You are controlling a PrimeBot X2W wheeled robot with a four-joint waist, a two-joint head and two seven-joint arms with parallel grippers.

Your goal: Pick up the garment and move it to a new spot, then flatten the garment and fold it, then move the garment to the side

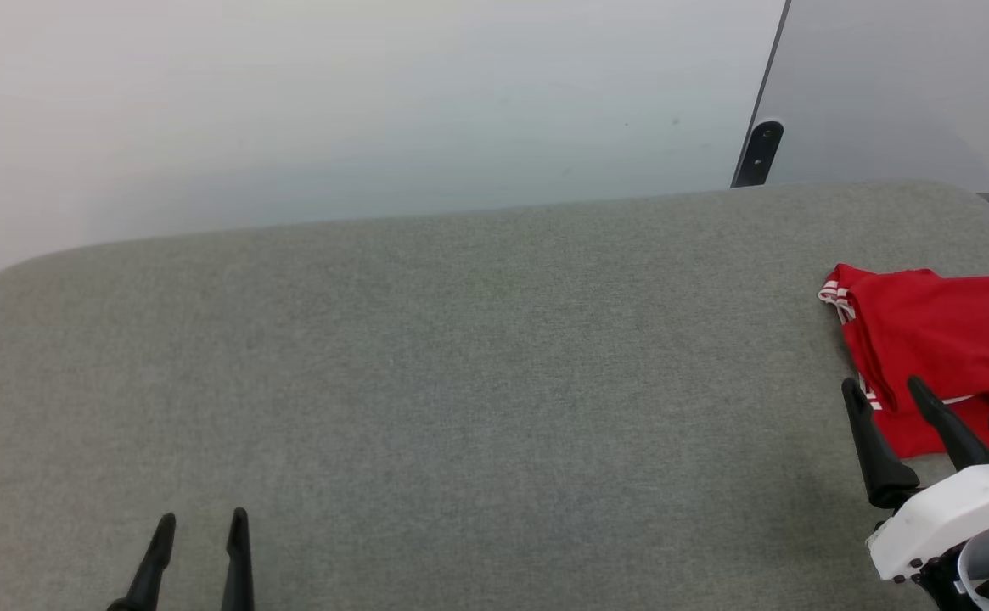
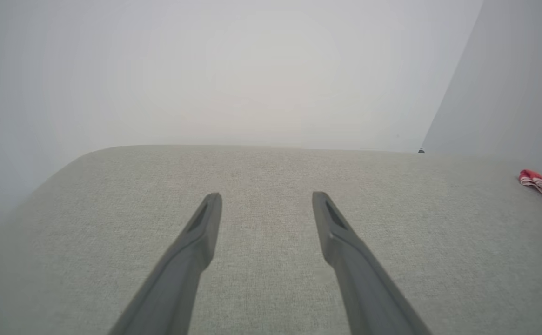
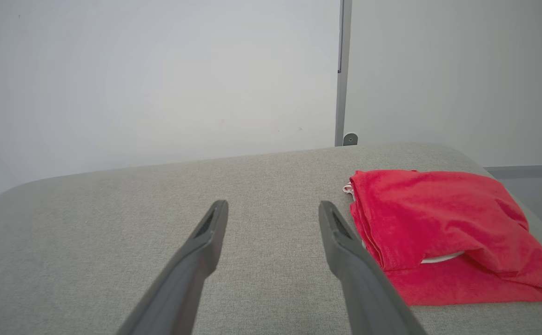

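now the red garment (image 1: 944, 339) lies folded at the right edge of the grey worktop (image 1: 460, 382). the right end effector (image 1: 883, 383) is just beside it, wide open and holding nothing. the left end effector (image 1: 203, 515) is well apart from it, open and empty too. i think the last step, moving it to the side, looks done. next the arms only need to back away without catching the cloth.
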